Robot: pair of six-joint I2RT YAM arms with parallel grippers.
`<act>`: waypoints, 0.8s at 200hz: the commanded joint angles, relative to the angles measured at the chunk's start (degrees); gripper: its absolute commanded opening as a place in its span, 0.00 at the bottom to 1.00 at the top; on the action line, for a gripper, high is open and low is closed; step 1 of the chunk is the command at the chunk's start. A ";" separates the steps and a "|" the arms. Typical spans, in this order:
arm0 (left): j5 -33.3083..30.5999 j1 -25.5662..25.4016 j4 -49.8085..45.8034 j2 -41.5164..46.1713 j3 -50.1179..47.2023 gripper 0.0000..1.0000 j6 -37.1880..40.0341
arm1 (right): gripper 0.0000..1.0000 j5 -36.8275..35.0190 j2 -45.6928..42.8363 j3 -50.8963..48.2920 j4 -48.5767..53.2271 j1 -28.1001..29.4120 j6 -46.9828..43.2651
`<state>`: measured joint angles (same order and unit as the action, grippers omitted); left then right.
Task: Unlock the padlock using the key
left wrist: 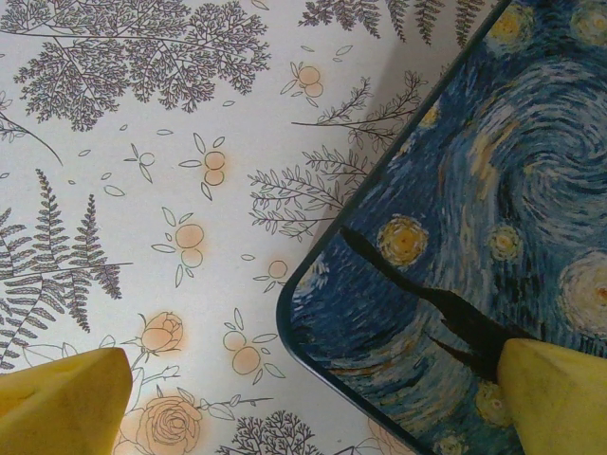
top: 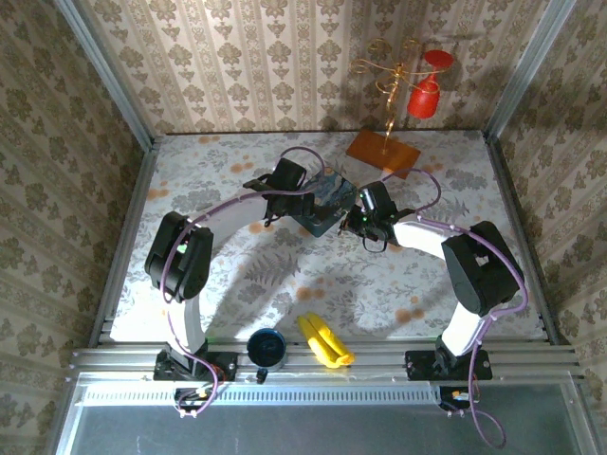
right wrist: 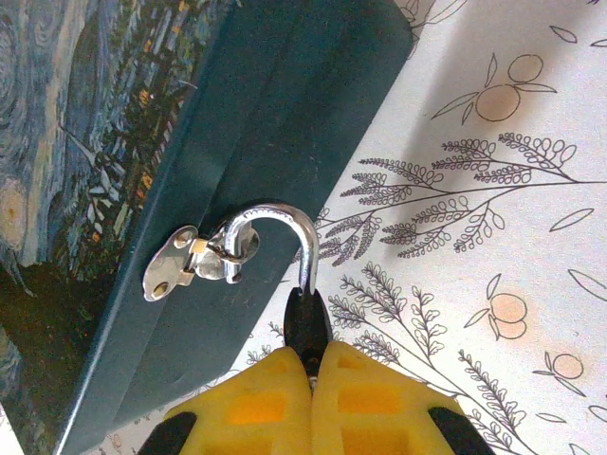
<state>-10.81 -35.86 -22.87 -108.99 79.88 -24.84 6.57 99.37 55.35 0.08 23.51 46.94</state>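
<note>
Two grippers: left gripper spread wide, straddling a corner of the blue painting-printed box; right gripper closed.
Open room: bare floral counter beside the box's dark side wall.
Padlock: tiny silver-and-dark metal padlock hooked through the box's silver hasp, its dark body pinched at the right fingertips.
Axis: shackle arches away from the gripper, in line with the fingers.

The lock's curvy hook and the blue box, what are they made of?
The padlock's hook looks like polished steel: silvery, with bright glints. The box has smooth, dull dark-teal sides, maybe painted metal or plastic; I can't tell. Its lid carries a printed painting.
</note>
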 commanded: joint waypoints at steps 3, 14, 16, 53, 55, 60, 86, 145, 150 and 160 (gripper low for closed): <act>-1.85 0.61 -8.50 -1.31 -2.53 1.00 1.20 | 0.00 0.97 0.52 -0.16 -2.80 -0.35 1.04; -1.96 0.61 -8.59 -1.40 -2.38 1.00 1.22 | 0.00 1.00 0.24 -0.55 -2.80 -0.39 1.09; -1.99 0.66 -8.59 -1.40 -2.36 1.00 1.20 | 0.00 1.04 0.19 -0.63 -2.80 -0.39 1.08; -2.41 1.05 -9.03 -1.66 -1.82 1.00 1.51 | 0.00 0.68 -1.82 -3.15 -3.49 -0.39 1.78; -2.45 1.05 -9.05 -1.66 -1.76 1.00 1.47 | 0.00 0.72 -1.93 -3.30 -3.52 -0.35 1.80; -2.49 1.13 -9.03 -1.58 -1.74 1.00 1.60 | 0.00 0.88 -2.26 -3.74 -3.71 -0.30 1.97; -2.68 1.47 -9.01 -1.40 -1.24 1.00 1.73 | 0.00 1.03 -4.19 -6.69 -4.71 0.69 3.44; -3.87 2.71 -9.48 -2.58 1.23 1.00 2.88 | 0.00 -2.52 -12.37 -13.47 -4.37 2.62 5.79; -3.94 2.88 -9.56 -2.63 1.53 1.00 3.02 | 0.00 -3.04 -12.93 -13.80 -3.92 3.04 5.86; -3.93 3.07 -9.58 -2.72 1.93 1.00 3.04 | 0.00 -4.05 -14.19 -14.33 -3.13 3.93 6.04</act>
<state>-10.74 -34.98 -25.21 -109.01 81.19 -23.99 7.33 88.99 42.63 -7.03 26.17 51.27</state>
